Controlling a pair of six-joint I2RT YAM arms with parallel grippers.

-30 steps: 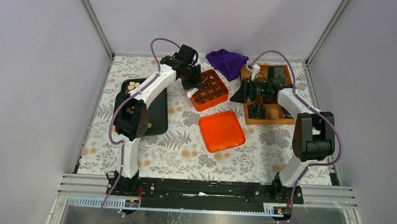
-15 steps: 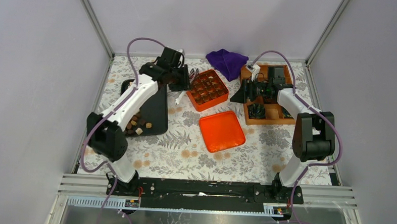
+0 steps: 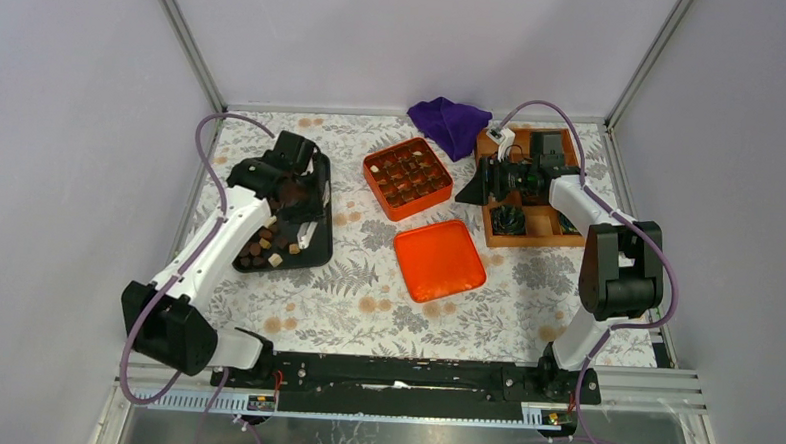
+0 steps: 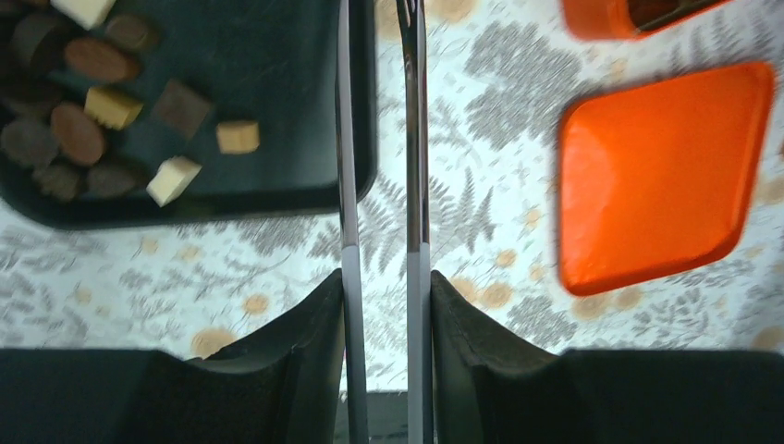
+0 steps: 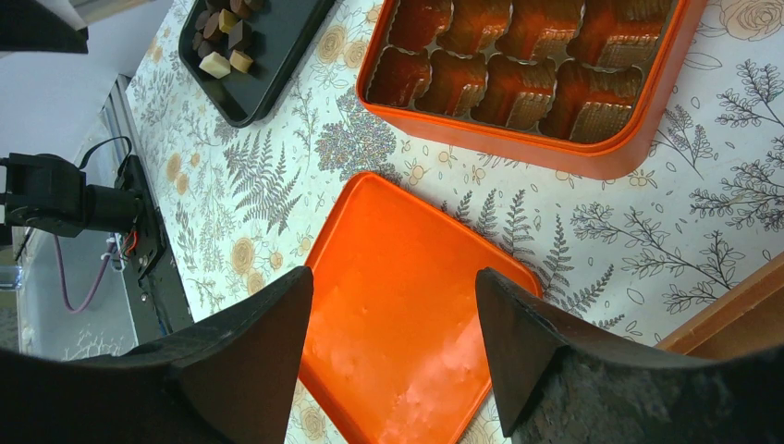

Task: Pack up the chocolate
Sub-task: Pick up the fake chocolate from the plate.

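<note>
Swung back from the orange box (image 3: 407, 177), left jaws (image 3: 309, 221) hover over scattered, seemingly unaligned chocolate (image 4: 88, 116).

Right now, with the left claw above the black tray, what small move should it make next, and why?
Probably shift the left claw sideways toward the small brown and cream chocolate pieces, then lower it. In the left wrist view its black fingers hold empty metal tongs that hang over the rim of the black rectangular tray, beside the pile, while the orange compartment box waits to be filled.
</note>
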